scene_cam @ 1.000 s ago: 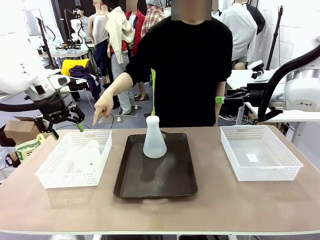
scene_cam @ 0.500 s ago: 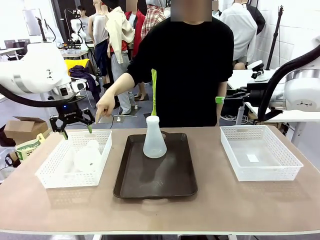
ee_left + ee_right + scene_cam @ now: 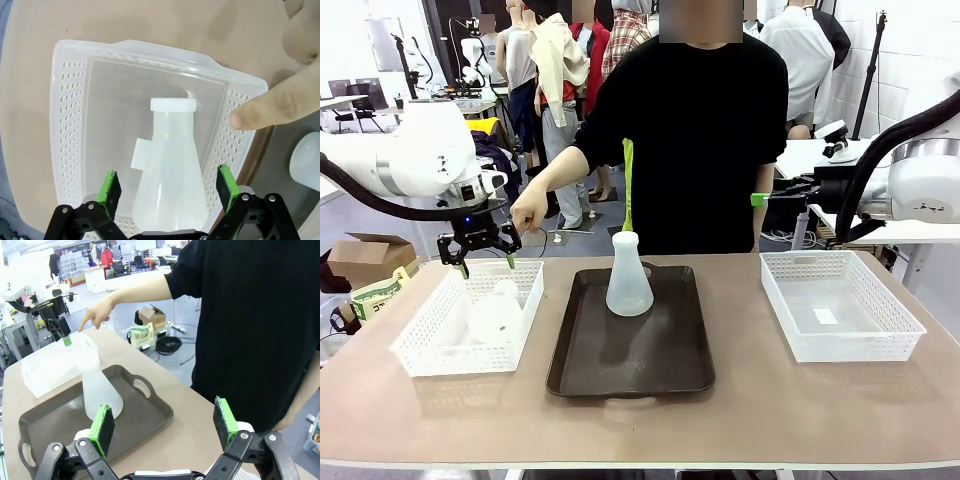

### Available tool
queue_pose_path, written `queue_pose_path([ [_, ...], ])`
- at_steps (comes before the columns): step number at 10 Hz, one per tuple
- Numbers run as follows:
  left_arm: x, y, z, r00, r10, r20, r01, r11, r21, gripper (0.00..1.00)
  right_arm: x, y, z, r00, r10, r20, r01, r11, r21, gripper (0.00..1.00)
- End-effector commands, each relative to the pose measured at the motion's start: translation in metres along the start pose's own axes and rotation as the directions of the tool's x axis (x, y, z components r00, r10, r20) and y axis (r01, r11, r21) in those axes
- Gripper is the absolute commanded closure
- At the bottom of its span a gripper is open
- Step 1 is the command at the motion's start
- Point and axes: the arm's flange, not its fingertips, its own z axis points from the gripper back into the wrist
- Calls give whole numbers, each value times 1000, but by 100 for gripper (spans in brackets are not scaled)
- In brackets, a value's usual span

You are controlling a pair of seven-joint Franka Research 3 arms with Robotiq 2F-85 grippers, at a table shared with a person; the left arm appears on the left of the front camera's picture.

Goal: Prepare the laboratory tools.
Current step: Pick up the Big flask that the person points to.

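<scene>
Table's basket: left wrist view clearly shows a conical flask inside, hazy from the front; left tool and right tool both spread.

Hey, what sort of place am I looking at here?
Probably an open-plan robotics lab: a white robot arm reaches over a table with a flask on a tray, and more workbenches with equipment stand behind.

I count two flasks: the tray flask and the basket flask. I see two white mesh baskets, the left basket by the table's left edge and the right basket by its right edge. One dark brown tray sits between them.
</scene>
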Motion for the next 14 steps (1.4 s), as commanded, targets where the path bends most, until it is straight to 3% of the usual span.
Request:
queue_pose_path([
  [1,-3,0,5,999,19,36,-19,1000,-14,0,1,0,0,1000,-9,-12,9,1000,0,0],
  [2,0,0,0,1000,0,0,0,1000,0,0,1,0,0,1000,-9,-12,9,1000,0,0],
  [7,4,-8,-13,1000,14,-11,-14,999,32,0,1,0,0,1000,-9,-12,9,1000,0,0],
  [12,25,-24,-35,998,50,43,-53,997,58,0,1,0,0,1000,-9,-12,9,1000,0,0],
  [14,25,-20,-47,1000,22,22,-22,999,37,0,1,0,0,1000,-9,-12,9,1000,0,0],
])
